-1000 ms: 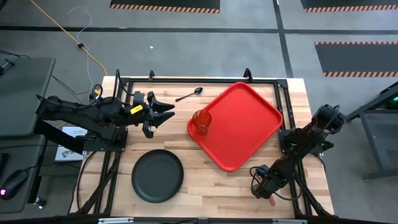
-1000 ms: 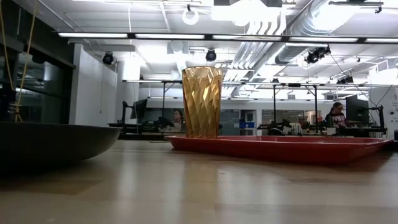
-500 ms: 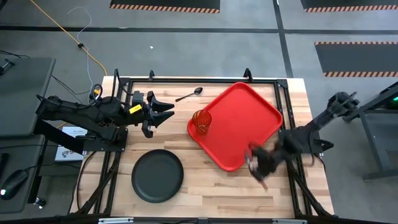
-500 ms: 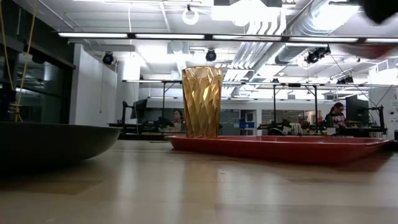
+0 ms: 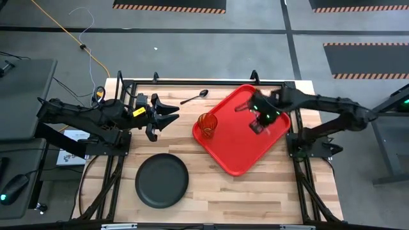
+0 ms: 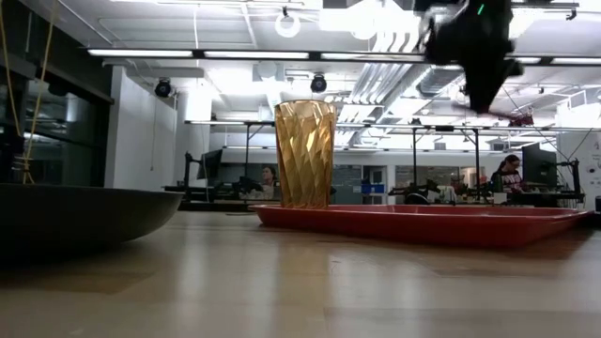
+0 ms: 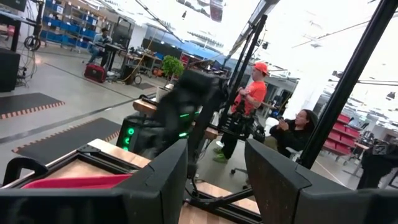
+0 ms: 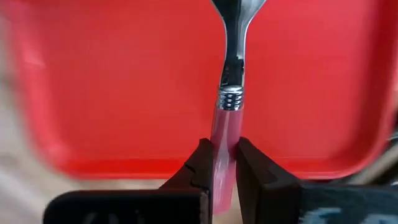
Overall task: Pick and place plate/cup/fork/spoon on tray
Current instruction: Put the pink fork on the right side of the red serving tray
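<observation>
The red tray (image 5: pixel 238 137) lies at the table's right middle, with the amber cup (image 5: pixel 207 125) standing upright on its left corner; both also show in the low view, the cup (image 6: pixel 304 155) and the tray (image 6: pixel 423 223). The dark spoon (image 5: pixel 194 97) lies on the table beyond the cup. The black plate (image 5: pixel 162 181) rests on the table near the front edge. My right gripper (image 5: pixel 259 118) is above the tray's far part, shut on the red-handled fork (image 8: pixel 231 74). My left gripper (image 5: pixel 171 114) is open and empty, left of the cup. My right gripper pinches the fork's red handle (image 8: pixel 224 134) between its two fingers (image 8: pixel 200 167), on the handle's two sides. The fork's metal neck sticks out past the fingertips over the tray. In the low view the gripper (image 6: pixel 474 56) points down, high above the tray, with the fork lifted clear.
Black frame rails run round the table's edges (image 5: pixel 204 82). Bare wood lies between the plate and the tray (image 5: pixel 204 172). People show in the room beyond the table in the left wrist view (image 7: pixel 252 106).
My right gripper has risen from the table's near right corner and swung toward the far edge and leftward, ending above the tray's far part, carrying the fork with it. My left arm, the cup, the plate and the spoon have kept still.
</observation>
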`<state>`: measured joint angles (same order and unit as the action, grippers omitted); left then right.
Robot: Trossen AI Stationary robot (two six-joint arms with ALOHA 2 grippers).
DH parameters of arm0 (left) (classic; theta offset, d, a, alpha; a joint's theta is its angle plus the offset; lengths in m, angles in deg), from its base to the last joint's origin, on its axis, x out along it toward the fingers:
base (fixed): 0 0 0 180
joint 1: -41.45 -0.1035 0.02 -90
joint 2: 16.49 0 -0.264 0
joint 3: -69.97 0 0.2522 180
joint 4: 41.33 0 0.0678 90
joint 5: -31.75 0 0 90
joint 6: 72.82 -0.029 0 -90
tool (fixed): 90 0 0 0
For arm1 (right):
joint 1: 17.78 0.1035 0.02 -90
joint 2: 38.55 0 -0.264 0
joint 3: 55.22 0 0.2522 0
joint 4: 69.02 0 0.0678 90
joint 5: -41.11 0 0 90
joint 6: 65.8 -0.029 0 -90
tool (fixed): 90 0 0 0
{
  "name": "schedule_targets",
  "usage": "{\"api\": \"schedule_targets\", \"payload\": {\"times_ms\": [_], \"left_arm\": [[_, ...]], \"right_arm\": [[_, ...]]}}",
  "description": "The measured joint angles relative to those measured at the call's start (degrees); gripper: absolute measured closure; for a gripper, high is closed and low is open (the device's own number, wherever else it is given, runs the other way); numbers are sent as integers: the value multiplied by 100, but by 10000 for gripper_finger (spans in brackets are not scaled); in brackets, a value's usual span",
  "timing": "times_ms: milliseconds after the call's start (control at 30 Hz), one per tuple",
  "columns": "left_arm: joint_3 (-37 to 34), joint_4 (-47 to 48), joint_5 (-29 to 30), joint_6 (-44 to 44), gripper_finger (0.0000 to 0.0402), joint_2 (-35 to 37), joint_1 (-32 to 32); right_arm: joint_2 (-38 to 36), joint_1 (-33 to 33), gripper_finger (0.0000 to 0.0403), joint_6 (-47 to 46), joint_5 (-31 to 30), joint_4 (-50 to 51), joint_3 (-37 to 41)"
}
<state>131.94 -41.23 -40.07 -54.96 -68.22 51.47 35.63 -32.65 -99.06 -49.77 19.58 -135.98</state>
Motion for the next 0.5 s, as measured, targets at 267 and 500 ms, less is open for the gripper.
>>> {"api": "schedule_targets", "payload": {"times_ms": [267, 500], "left_arm": [[0, 2, 0, 0, 249, 2, 0], [0, 2, 0, -2, 249, 0, 0]], "right_arm": [[1348, -1484, 388, 1444, -663, -47, 170], [2104, -2004, 388, 2029, -896, -676, 428]]}}
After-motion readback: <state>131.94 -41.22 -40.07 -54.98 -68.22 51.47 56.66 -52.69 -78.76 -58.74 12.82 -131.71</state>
